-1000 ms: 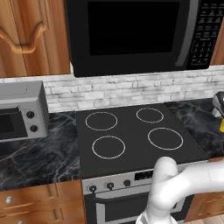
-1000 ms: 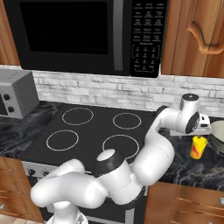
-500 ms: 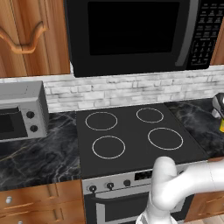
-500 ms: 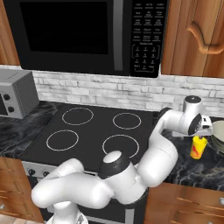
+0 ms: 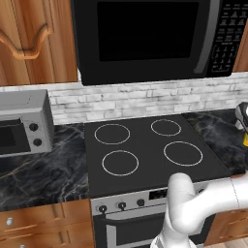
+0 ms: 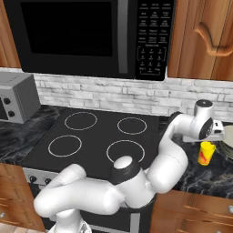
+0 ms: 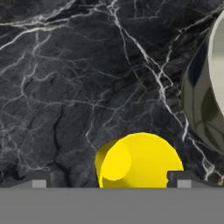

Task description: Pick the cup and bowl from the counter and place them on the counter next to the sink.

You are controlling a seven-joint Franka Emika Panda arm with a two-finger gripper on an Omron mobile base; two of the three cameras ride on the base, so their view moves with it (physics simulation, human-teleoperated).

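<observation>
The cup [image 6: 206,153] stands on the counter [image 6: 214,170] beside the bowl [image 7: 216,83].

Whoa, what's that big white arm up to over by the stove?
The white robot arm is reaching out past the black stovetop to a small yellow cup on the dark marble counter. Its gripper hangs right over the cup with the jaws wide open on either side of it, so nothing is picked up yet. A pale bowl sits close beside the cup, untouched.

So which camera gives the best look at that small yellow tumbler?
The hand view: the small yellow tumbler sits close, seen from above between the fingertips. The right base view shows it small but whole; the left base view catches a sliver.
</observation>
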